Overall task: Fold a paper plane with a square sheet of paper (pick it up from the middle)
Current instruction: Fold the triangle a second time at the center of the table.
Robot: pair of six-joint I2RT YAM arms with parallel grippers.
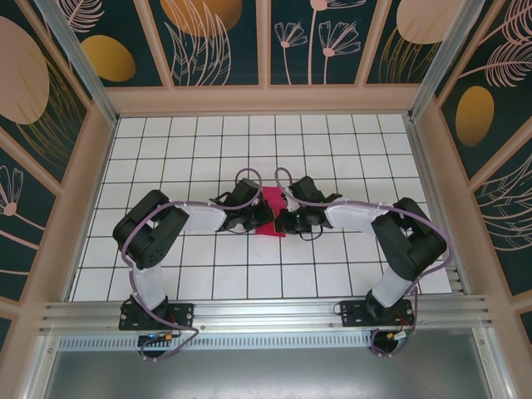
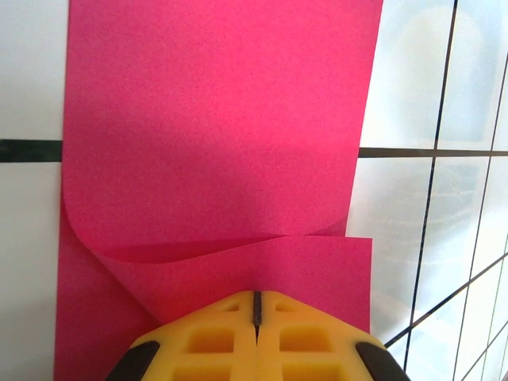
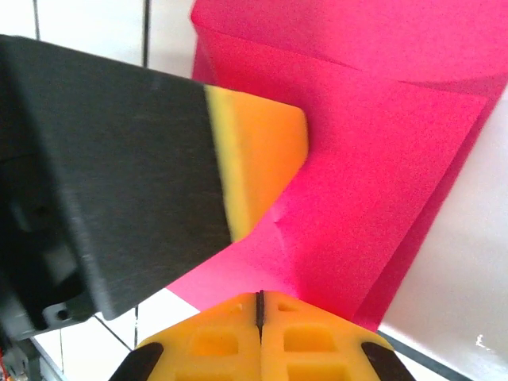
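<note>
Left gripper (image 2: 255, 313): shut, yellow pads (image 2: 206, 341) pressed into a thin seam, apparently nipping the edge of a turned-over flap.
Right gripper (image 3: 260, 305): likewise shut, pads seam to seam, seemingly pinching the opposite edge; small pucker in the sheet just ahead of the tips.
Pink paper (image 1: 273, 212): mid-table, caught between the two grippers, partly folded, one flap curling over the layer lying flat on the grid.
Direction: straight ahead of each set of tips; rightward from the left gripper, leftward from the right one.
Long axis: seen from above, apparently running from the near side to the far side, crosswise to the line joining the grippers.
Nearer arm: neither; both touching the paper, the left tip resting on it just ahead of the right tips.
Coming move, as a judgement: probably a pull or press across that axis, with the right gripper moving while the left stays still on the paper.
Table (image 1: 332, 150): white grid stretching beyond.
</note>
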